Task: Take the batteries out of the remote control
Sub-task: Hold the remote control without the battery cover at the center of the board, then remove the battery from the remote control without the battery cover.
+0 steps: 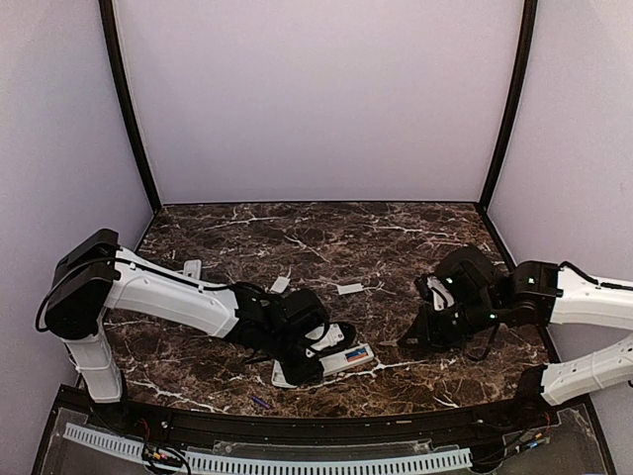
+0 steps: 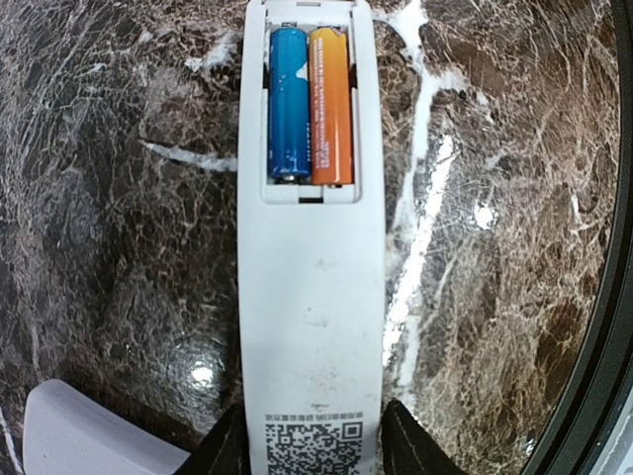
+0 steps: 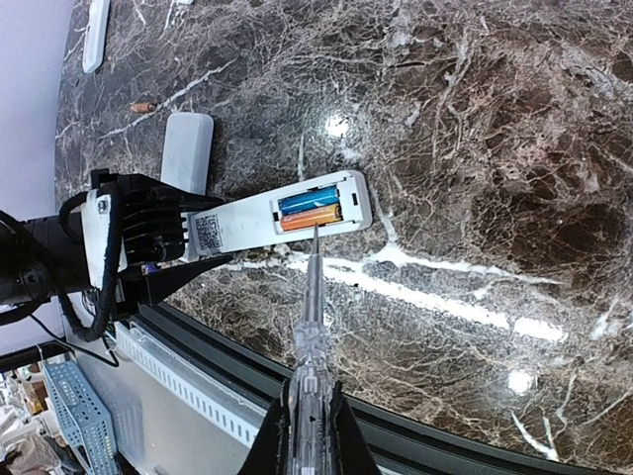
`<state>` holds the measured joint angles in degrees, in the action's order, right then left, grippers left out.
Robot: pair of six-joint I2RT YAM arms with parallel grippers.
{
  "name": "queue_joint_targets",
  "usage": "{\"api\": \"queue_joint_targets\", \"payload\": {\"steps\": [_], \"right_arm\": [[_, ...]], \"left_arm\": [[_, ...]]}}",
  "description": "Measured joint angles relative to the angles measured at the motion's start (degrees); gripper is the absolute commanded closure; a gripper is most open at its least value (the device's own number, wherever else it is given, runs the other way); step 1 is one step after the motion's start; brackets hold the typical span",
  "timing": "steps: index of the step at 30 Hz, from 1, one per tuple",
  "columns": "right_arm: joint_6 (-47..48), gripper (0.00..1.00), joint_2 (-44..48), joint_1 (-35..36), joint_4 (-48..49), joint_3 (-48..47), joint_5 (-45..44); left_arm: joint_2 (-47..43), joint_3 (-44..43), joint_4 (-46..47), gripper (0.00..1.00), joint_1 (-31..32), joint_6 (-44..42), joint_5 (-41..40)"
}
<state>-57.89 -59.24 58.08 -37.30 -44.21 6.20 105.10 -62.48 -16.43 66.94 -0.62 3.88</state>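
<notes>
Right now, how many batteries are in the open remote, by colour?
blue battery: 1
orange battery: 1
Total: 2, lying side by side in the uncovered compartment of the remote.

Bare tabletop (image 2: 514, 247) flanking remote (image 2: 312, 327); white piece (image 2: 79, 435) and screwdriver (image 3: 312, 287) close alongside

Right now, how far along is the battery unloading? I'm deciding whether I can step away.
Done: the remote has its battery bay uncovered. In hand: the left tool grips the remote's coded end, and the right tool holds a clear screwdriver with its tip not yet at the orange battery. Left: that one and the blue battery both sit in the bay, so neither is out yet.
</notes>
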Motion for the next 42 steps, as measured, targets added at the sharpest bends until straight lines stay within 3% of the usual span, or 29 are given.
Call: {"api": "queue_joint_targets", "payload": {"steps": [9,42], "right_arm": [[-1.0,1.00,-2.8,0.0,2.2,1.3,0.9],[0.5,1.00,-8.4,-0.7,3.7,0.5,2.0]], "left_arm": [[0.1,0.0,0.0,0.65,0.0,-2.8,-0.1],[0.1,0.0,0.0,0.69,0.0,-4.8,0.1]]}}
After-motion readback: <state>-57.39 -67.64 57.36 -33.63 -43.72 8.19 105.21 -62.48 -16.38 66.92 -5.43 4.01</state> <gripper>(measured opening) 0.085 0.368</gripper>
